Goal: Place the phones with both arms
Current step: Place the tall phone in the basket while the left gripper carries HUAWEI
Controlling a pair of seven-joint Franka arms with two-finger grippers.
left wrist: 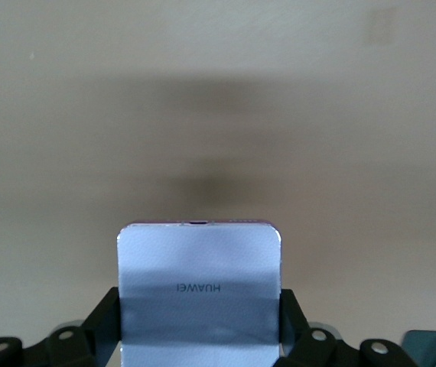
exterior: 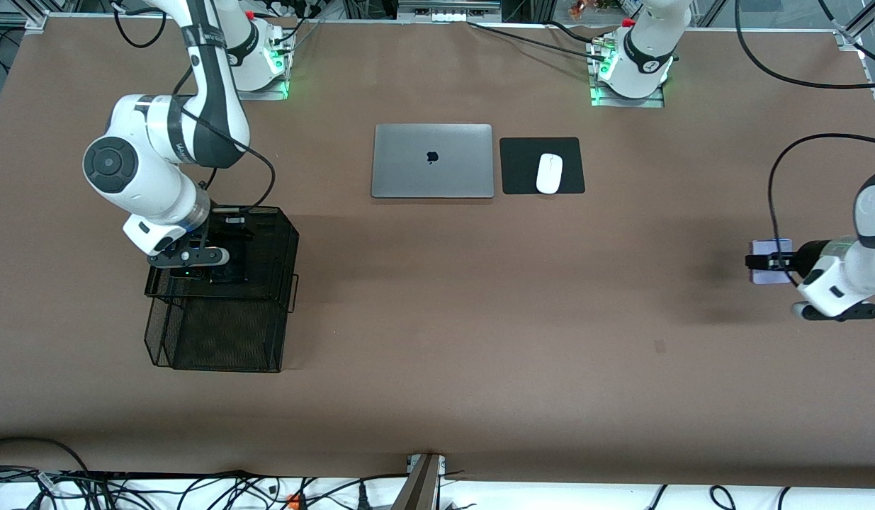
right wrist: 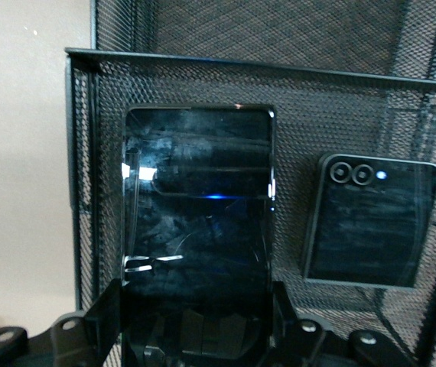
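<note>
My right gripper (right wrist: pixel 196 313) is shut on the long slim black phone (right wrist: pixel 199 214), one finger (right wrist: pixel 99 306) on each long edge. It holds the phone inside the black mesh tray (right wrist: pixel 294 99), beside the small squarish black phone (right wrist: pixel 371 222) that lies flat on the mesh. In the front view this gripper (exterior: pixel 224 269) sits over the tray (exterior: pixel 224 340) toward the right arm's end of the table. My left gripper (left wrist: pixel 200 325) is shut on the pale lilac phone (left wrist: pixel 199 260), held above bare table toward the left arm's end, where the front view shows the phone (exterior: pixel 770 275) and that gripper (exterior: pixel 763 261).
A shut silver laptop (exterior: pixel 432 161) lies mid-table near the bases. Beside it a white mouse (exterior: pixel 549 173) rests on a black pad (exterior: pixel 522 166). Cables run along the table's front edge, and one hangs from each arm.
</note>
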